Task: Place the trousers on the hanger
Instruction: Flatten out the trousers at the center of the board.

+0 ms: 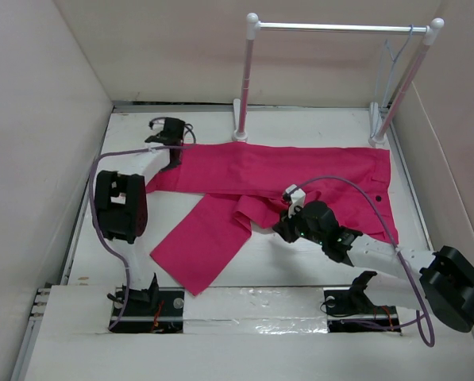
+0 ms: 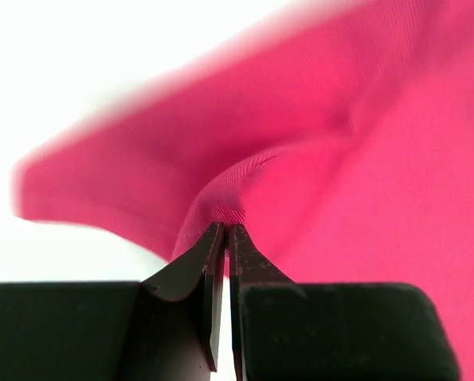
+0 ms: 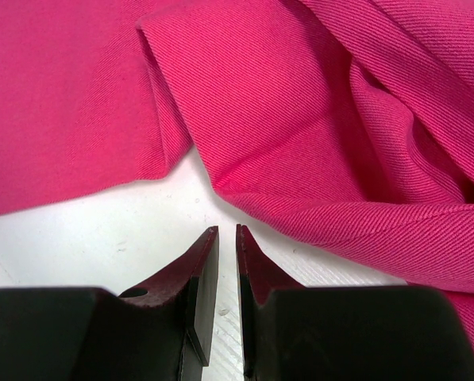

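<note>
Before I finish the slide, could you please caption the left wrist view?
Left claw pinched shut on a raised fold of the bright pink trousers.

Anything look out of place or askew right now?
The trousers lie askew: one leg splays diagonally toward the near edge, and cloth is bunched in folds beside the right gripper, which holds nothing.

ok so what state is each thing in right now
trousers: lying spread on the table, one leg angled off, not on the hanger
hanger: hanging on the rack, bare
rack: upright
left gripper: shut, pinching a trouser fold
right gripper: jaws slightly apart, empty, just short of the fabric
</note>
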Action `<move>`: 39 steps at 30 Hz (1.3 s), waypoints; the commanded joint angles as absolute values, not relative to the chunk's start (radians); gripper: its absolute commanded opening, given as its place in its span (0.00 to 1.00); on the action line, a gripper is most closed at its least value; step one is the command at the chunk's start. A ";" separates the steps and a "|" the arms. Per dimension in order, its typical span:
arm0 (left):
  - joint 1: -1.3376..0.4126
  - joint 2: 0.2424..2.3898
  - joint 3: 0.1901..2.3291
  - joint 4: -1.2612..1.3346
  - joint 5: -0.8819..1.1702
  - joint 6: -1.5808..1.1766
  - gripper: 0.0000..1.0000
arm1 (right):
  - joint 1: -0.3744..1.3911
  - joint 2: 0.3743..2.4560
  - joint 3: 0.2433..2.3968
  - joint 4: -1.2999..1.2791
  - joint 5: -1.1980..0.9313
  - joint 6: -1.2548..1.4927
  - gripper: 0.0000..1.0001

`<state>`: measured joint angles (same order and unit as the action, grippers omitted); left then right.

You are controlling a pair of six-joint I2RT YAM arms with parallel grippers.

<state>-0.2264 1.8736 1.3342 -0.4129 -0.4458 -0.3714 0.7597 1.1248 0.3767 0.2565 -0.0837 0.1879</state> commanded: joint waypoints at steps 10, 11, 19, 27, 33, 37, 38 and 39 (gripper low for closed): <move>0.128 2.087 2.007 -0.557 -0.612 -0.385 0.08 | 0.764 1.051 0.400 0.235 -0.069 0.187 0.21; 0.143 2.124 2.055 -0.577 -0.583 -0.374 0.40 | 0.764 1.046 0.408 0.221 -0.072 0.184 0.21; 0.063 2.013 1.814 -0.476 -0.502 -0.406 0.72 | 0.793 1.077 0.509 0.186 -0.083 0.160 0.10; -0.203 1.494 1.222 -0.342 -0.267 -0.615 0.24 | 0.811 1.046 0.526 0.238 -0.049 0.160 0.00; -0.239 1.129 0.787 -0.426 -0.192 -0.750 0.00 | 0.811 1.017 0.506 0.238 -0.055 0.149 0.06; -0.276 1.036 0.680 -0.505 -0.112 -0.805 0.10 | 0.811 0.985 0.476 0.264 -0.067 0.153 0.09; -0.329 1.032 0.684 -0.511 -0.115 -0.830 0.18 | 0.811 0.977 0.474 0.264 -0.069 0.153 0.10; -0.330 1.055 0.684 -0.529 -0.106 -0.842 0.29 | 0.811 0.971 0.472 0.264 -0.068 0.153 0.11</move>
